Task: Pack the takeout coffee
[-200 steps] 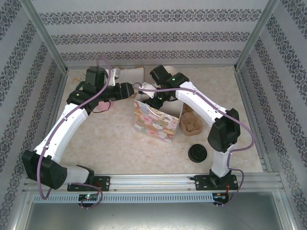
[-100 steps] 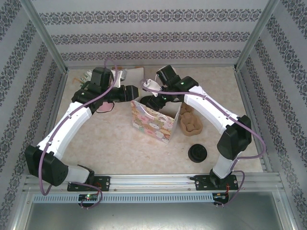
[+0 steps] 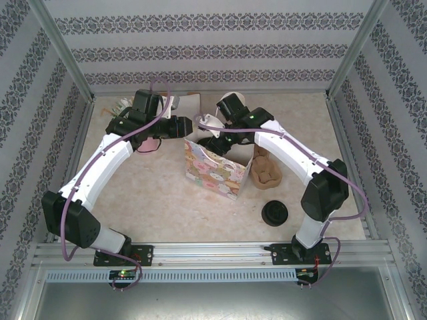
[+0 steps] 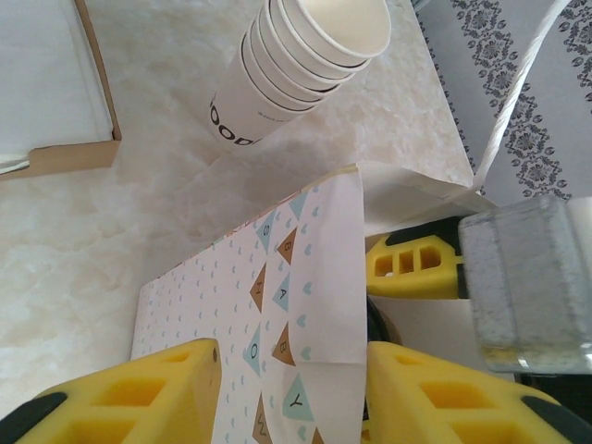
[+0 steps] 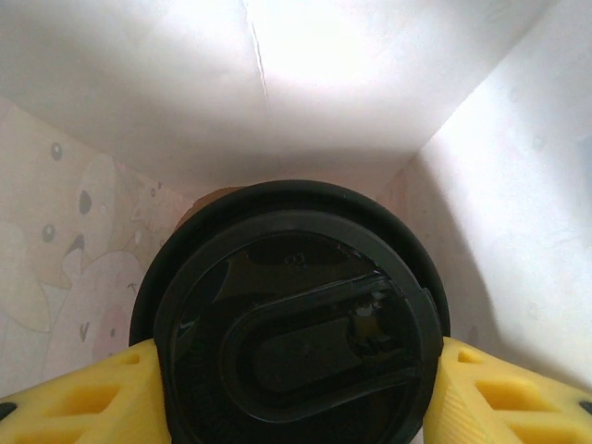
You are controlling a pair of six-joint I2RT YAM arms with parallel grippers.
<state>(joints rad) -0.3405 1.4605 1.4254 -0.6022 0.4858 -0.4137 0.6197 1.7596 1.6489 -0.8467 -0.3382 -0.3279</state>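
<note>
black-lidded paper takeout coffee cup (image 5: 296, 305) sits inside the patterned paper gift bag (image 3: 213, 175), clamped in my right gripper (image 5: 296, 393); light, crushable, best held gently under the rim. my left gripper (image 4: 291, 370) gapes astride the bag's edge.

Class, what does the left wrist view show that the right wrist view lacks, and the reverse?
Left wrist: a stack of lidless cups, and the left gripper open astride the paper bag rim. Right wrist: the takeout coffee, black lid up, clamped in the right gripper. Both: that bag, printed outside in one, white inside in the other.
</note>
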